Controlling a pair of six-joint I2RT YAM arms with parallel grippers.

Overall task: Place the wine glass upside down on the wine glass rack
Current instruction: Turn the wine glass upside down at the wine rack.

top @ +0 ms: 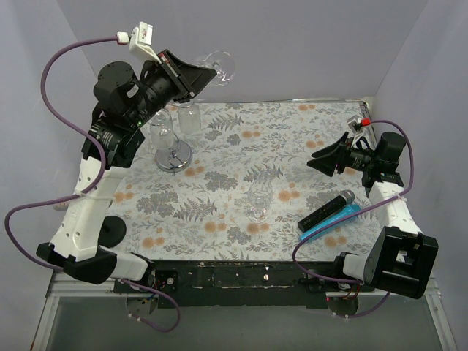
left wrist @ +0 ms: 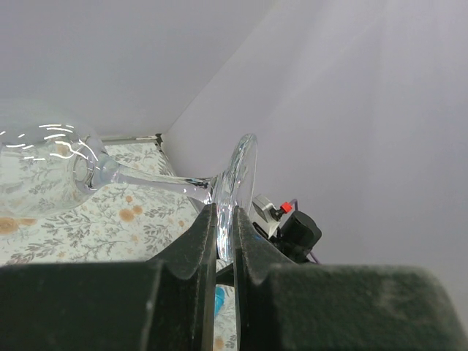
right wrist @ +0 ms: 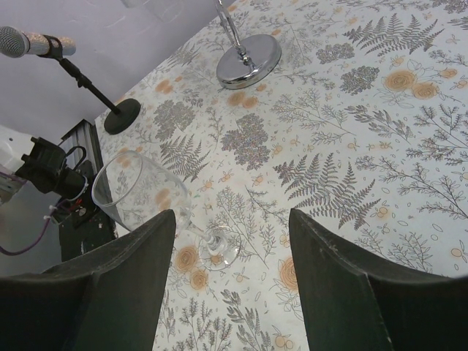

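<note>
As the left end effector (left wrist: 225,223) clamps the wine glass (left wrist: 51,167) foot, its bowl must still tip down over the wine glass rack (top: 173,155); right end effector (right wrist: 230,219) gapes empty.

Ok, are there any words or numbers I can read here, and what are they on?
None can be read.
The white plug at the top left of the overhead view has a small reddish mark, too small to read.
The handheld microphone and the blue thing under it show no letters.
</note>
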